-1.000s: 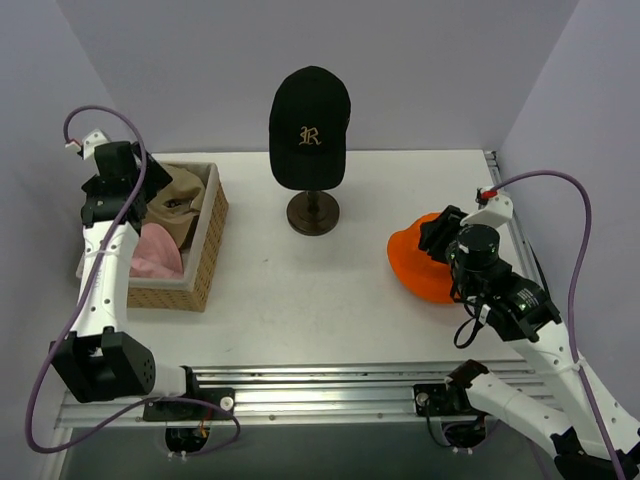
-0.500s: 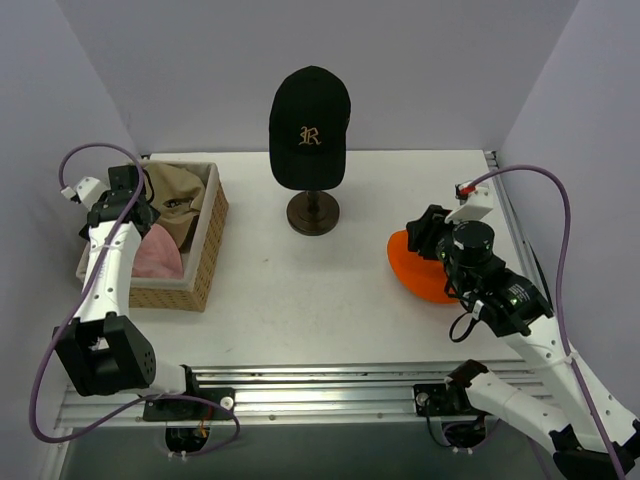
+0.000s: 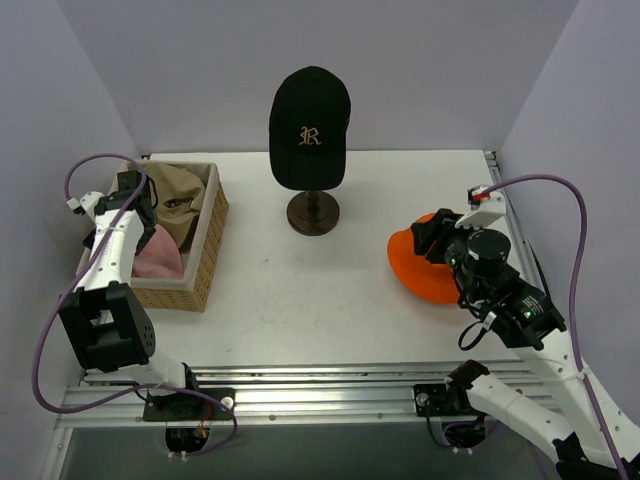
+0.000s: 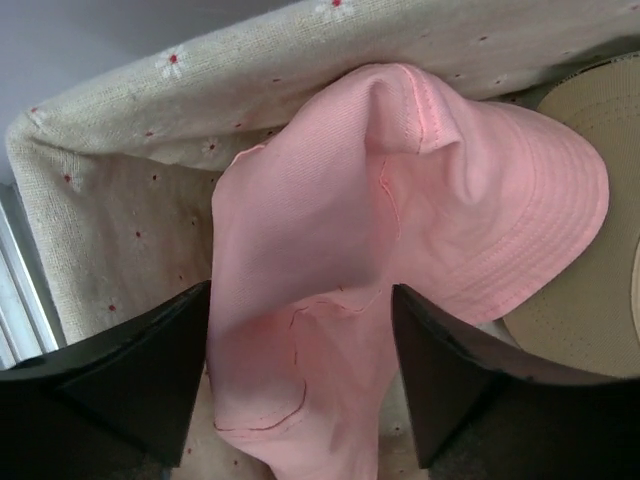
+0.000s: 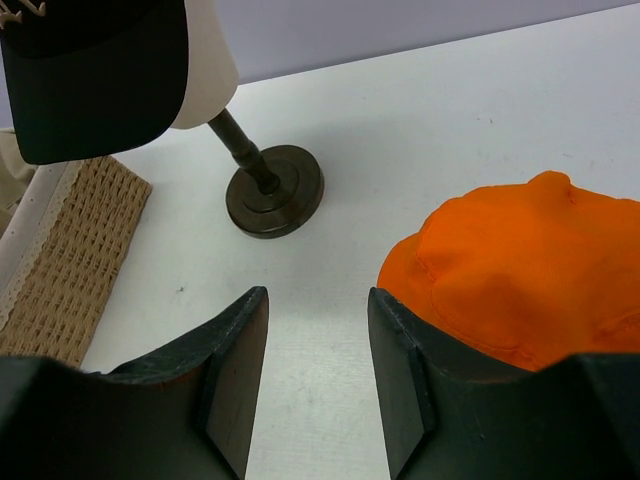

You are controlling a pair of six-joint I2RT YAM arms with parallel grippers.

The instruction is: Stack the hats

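The black cap with the gold "R" sits on the head form at the back centre; its brim shows in the right wrist view. The tan cap and the pale pink hat lie in the basket. The bright orange hat lies on the table at the right. My left gripper is open, its fingers either side of a fold of the pink hat. My right gripper is open high above the orange hat.
The head form's dark stand is at the table's centre back, also in the right wrist view. The wicker basket with floral lining stands at the left edge. Walls close in at left, back and right.
My left gripper has dropped down into the basket over the pink hat. My right gripper has shifted slightly, high above the orange hat, which has not moved.
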